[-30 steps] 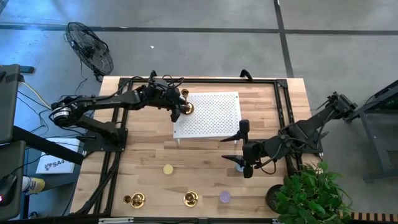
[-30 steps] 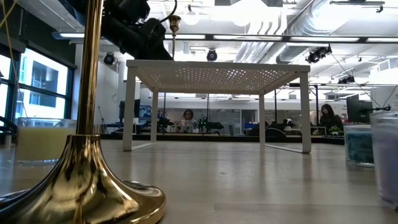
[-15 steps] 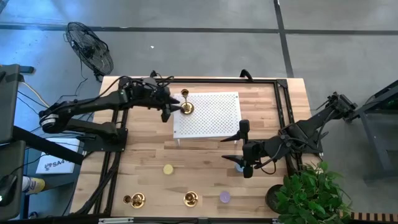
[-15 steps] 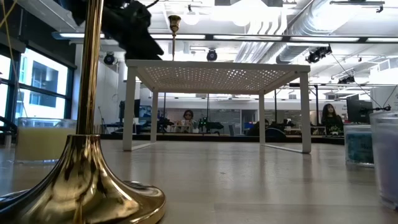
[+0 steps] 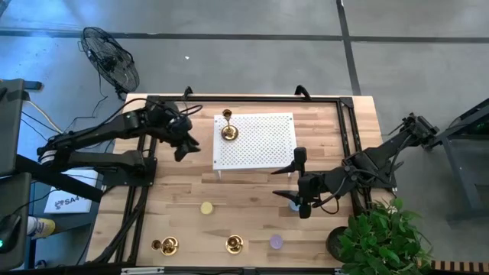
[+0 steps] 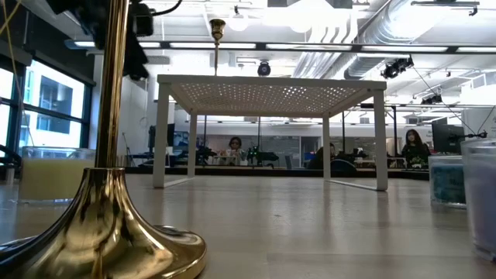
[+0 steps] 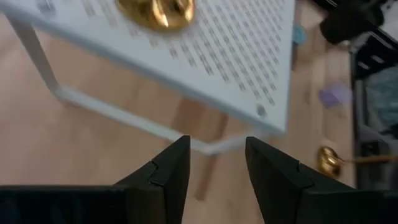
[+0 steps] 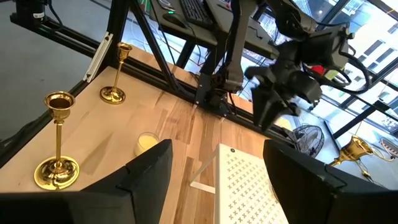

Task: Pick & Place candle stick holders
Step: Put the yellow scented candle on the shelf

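Observation:
One gold candlestick (image 5: pixel 228 130) stands upright on its round base at the far left corner of the white perforated stand (image 5: pixel 263 145). It also shows in the low view (image 6: pixel 216 32) and the left wrist view (image 7: pixel 158 11). Two more candlesticks (image 5: pixel 164 245) (image 5: pixel 234 244) stand near the table's near edge. My left gripper (image 5: pixel 183 147) is open and empty, left of the stand, and its fingers (image 7: pixel 217 168) point at the stand's leg. My right gripper (image 5: pixel 280 183) is open and empty, right of the table's middle; it also shows in its own wrist view (image 8: pixel 217 180).
A yellow disc (image 5: pixel 206 208), a purple disc (image 5: pixel 276 242) and a blue disc (image 5: pixel 293 205) lie on the wooden table. A black frame (image 5: pixel 252 98) runs along the table's far and side edges. A potted plant (image 5: pixel 382 237) stands at the near right corner.
My left gripper has drawn back from the candlestick on the stand, toward the table's left edge and slightly nearer. The candlestick stays upright at the stand's far left corner, free of the gripper.

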{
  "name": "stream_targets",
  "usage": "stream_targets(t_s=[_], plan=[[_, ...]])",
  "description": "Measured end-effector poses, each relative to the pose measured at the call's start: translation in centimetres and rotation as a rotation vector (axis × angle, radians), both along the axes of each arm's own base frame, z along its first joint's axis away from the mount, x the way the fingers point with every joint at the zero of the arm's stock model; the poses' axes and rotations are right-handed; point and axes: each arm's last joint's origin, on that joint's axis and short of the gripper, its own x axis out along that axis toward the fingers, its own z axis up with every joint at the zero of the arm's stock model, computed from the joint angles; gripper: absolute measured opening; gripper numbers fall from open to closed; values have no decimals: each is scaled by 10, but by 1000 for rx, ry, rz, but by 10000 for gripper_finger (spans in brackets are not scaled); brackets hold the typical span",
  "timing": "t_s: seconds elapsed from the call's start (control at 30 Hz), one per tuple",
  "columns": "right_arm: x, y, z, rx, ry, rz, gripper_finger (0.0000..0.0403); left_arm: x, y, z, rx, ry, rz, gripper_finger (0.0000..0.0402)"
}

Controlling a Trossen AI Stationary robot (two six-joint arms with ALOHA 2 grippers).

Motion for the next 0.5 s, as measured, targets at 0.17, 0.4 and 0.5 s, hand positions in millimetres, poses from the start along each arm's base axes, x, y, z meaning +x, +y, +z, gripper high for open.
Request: stream_targets(t_s=[0.17,0.4,0.5], plan=[[0,0,0,-1,2,0,247,-10,-6,-1,-90,47,16,152],[0,0,0,3,2,0,247,-9,-23,-4,-163,111,-29,152],[0,0,0,3,2,2,247,-6,-36,-4,-142,130,-50,152]])
